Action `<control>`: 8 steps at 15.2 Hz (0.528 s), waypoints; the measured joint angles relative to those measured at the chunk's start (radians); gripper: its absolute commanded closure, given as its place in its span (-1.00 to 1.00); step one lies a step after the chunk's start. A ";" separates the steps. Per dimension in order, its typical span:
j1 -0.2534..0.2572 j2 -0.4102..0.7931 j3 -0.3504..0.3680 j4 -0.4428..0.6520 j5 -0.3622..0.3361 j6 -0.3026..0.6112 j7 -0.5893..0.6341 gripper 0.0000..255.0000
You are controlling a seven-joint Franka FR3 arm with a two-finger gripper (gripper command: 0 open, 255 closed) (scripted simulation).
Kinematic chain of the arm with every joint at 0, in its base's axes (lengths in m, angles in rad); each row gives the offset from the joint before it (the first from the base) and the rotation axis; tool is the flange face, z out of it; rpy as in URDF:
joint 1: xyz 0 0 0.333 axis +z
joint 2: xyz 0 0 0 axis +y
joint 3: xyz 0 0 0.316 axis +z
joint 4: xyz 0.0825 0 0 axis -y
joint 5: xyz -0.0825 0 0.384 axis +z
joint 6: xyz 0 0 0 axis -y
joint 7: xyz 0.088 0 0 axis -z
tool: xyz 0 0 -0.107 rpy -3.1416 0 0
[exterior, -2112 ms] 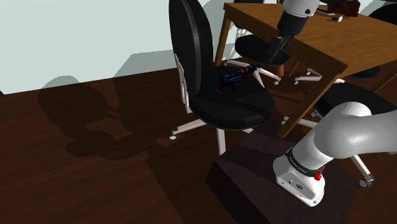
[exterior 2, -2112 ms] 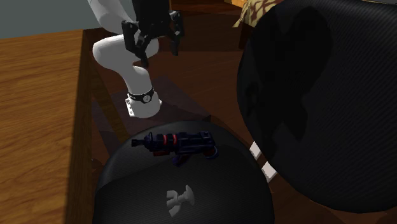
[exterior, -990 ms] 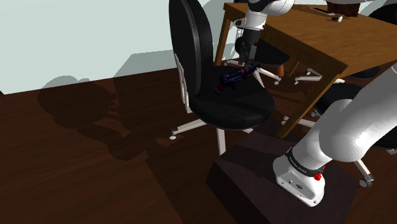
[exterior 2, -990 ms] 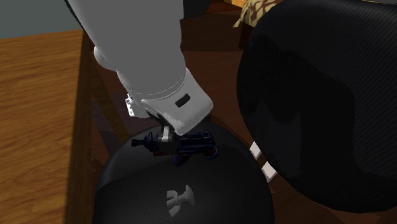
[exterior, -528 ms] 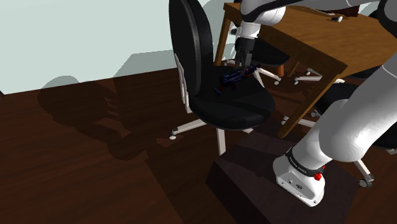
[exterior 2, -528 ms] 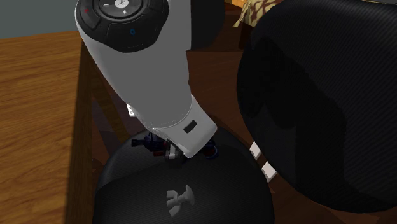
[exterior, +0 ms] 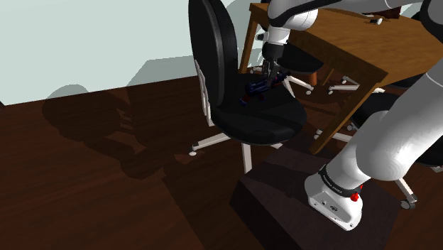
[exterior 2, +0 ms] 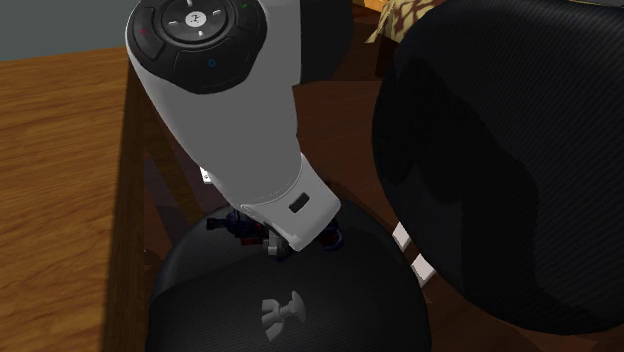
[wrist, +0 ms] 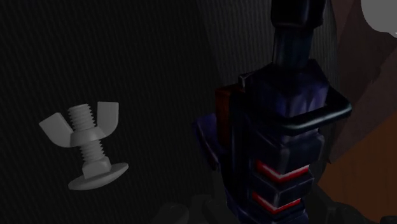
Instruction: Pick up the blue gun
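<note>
- Now the black two-finger tool (exterior: 272, 74) hangs low over the dark blue toy gun with red stripes (wrist: 280, 146) on the black office chair's seat (exterior: 255, 117).
- Jaws stand apart, flanking it.
- Grasping step: next, probably close squarely, then lift.

Dark wood floor (exterior: 106, 199), pale wall (exterior: 85, 39), black office chair (exterior: 213, 42), wooden table (exterior: 355, 46)

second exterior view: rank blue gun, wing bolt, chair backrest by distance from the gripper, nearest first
1. blue gun: directly under the gripper, on the seat.
2. wing bolt: on the same seat, nearer the camera.
3. chair backrest: off to the view's right.
</note>
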 measured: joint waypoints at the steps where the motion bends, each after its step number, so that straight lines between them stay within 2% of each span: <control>1: 0.000 0.000 0.000 0.000 0.000 0.000 0.000 1.00; 8: 0.000 -0.013 0.000 0.024 -0.006 -0.037 0.008 1.00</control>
